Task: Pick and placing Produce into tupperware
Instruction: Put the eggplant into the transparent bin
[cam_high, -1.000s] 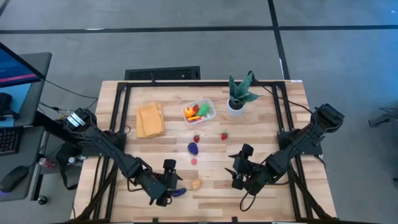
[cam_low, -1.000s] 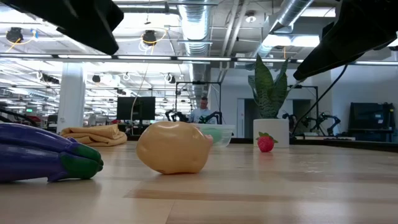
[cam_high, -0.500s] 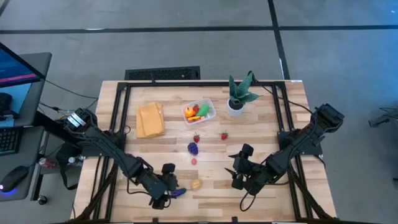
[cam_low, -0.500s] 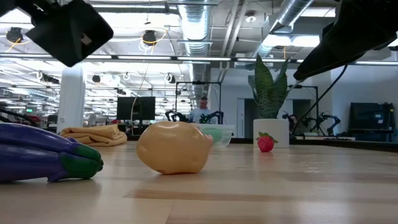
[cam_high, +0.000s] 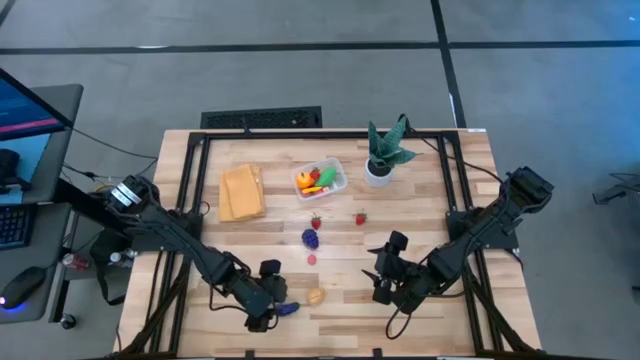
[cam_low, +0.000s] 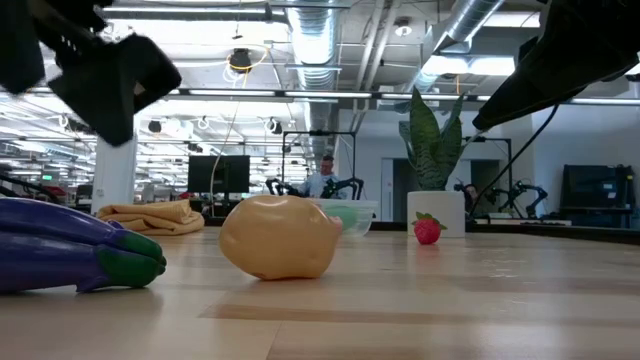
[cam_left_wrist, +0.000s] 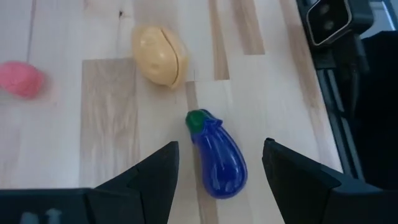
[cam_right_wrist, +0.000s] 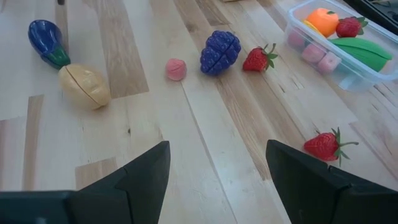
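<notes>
Two arms over the light wooden slatted table (cam_high: 330, 230). Left gripper (cam_high: 268, 310) sits at the near edge directly above the small glossy blue-purple toy eggplant with a green cap (cam_left_wrist: 216, 160); jaws part open, one finger either side, nothing held, not yet touching. Right gripper (cam_high: 385, 283) waits near the front on the right half of the table, jaws part open, empty.

Small clear rectangular plastic tub with rounded corners (cam_high: 321, 179) is at the far middle, between the flat tan folded cloth (cam_high: 241, 193) and the spiky green plant in a white pot (cam_high: 382, 152). It already holds orange, green, red and pink pieces.

Loose produce, all well apart from the tub: the eggplant, a tan rounded piece with a seam (cam_left_wrist: 160, 55) just beside its cap, purple grape cluster (cam_right_wrist: 219, 51), two red strawberries (cam_right_wrist: 258, 58) (cam_right_wrist: 324, 146), small pink bit (cam_right_wrist: 176, 68).

Handling guess for the eggplant: hard moulded plastic, light, stiff, smooth skin so likely slippery; curved belly may squirt out of a tip pinch. Best grip looks like across the fat mid-body, jaws square to the long axis.

Orientation: lying flat, long axis roughly along the board grain in the left wrist view, cap end toward the tan piece, blunt end toward the table's left side. Fingers already straddle the short axis.
</notes>
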